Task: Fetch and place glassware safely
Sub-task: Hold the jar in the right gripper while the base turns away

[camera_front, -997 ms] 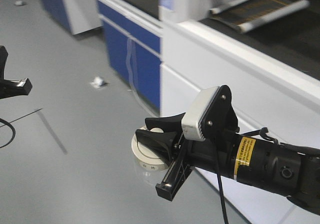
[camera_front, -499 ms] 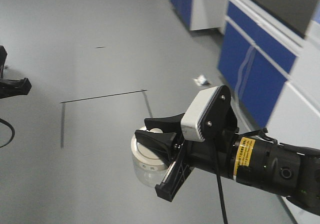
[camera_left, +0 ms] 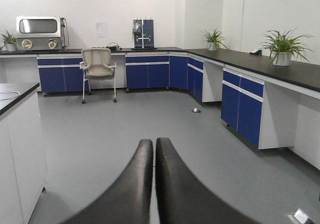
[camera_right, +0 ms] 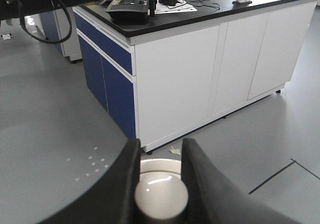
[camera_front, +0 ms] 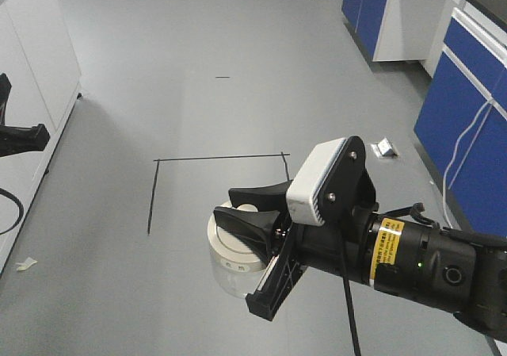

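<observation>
My right gripper (camera_front: 242, 207) stays clamped on the knob of the small squat clear glass jar with the wide cream-white lid (camera_front: 228, 254), carried above the grey floor (camera_front: 198, 70). My left gripper (camera_left: 154, 149) is pressed together, empty. In the last second the blue-fronted cabinets (camera_front: 467, 94) have swung off to the right, so I judge the base is turning mid-carry, with the jar unshifted.

Grey floor (camera_front: 198, 94) is lying open ahead, giving wide passage through the middle. Blue cabinets (camera_front: 467, 110) are closing off the right side, and a white cabinet (camera_front: 32, 63) is bounding the left. A crumpled scrap (camera_front: 385, 149) is lying near the white cabinet. The right gripper (camera_front: 242, 207), clamped on the glass jar (camera_front: 230, 257), is hanging over bare floor. A chair (camera_left: 98, 64) is standing against the far counter.
</observation>
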{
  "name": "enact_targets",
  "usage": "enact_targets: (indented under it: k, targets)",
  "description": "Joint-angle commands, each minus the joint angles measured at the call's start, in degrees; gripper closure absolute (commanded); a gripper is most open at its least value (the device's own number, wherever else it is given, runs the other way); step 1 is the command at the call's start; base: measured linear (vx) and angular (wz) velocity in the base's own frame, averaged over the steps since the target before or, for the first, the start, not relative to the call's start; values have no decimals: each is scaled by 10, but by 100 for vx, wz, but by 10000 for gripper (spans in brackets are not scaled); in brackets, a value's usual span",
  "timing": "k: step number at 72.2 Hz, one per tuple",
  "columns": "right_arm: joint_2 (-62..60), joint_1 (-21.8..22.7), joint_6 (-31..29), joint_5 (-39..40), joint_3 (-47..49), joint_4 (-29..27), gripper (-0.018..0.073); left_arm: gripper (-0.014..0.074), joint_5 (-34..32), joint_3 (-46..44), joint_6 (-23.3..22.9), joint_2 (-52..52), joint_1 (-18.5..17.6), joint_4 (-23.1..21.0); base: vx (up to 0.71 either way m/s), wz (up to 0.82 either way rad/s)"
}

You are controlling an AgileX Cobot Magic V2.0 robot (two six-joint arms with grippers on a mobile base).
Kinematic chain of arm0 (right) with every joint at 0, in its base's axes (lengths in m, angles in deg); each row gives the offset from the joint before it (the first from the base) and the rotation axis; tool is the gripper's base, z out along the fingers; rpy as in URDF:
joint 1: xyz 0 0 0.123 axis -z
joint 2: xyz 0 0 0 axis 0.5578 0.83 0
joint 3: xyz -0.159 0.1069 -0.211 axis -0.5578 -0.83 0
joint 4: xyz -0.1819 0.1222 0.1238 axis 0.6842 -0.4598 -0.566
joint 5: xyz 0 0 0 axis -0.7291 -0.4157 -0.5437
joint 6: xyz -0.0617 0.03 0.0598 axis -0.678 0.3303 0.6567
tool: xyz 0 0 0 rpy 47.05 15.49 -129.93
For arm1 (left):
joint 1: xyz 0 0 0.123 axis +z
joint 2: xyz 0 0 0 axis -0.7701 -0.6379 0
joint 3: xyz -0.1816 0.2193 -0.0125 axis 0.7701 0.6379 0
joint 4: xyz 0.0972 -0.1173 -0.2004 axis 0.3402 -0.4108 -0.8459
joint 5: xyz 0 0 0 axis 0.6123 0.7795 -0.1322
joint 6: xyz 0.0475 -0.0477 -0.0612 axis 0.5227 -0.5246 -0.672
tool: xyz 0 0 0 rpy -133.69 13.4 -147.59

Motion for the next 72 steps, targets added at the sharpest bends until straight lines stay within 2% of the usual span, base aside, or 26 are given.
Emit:
enact_targets:
  k: [1,34,72]
  targets:
    - [-19,1,-5,45,17,-14,563,595,-42,-17,-4,13,0,-2,18,11]
    - [-19,1,-5,45,17,-14,563,595,-42,-17,-4,13,0,-2,27,-1]
    - [-19,1,-5,45,17,-14,563,595,-41,-17,-4,13,0,-2,47,2]
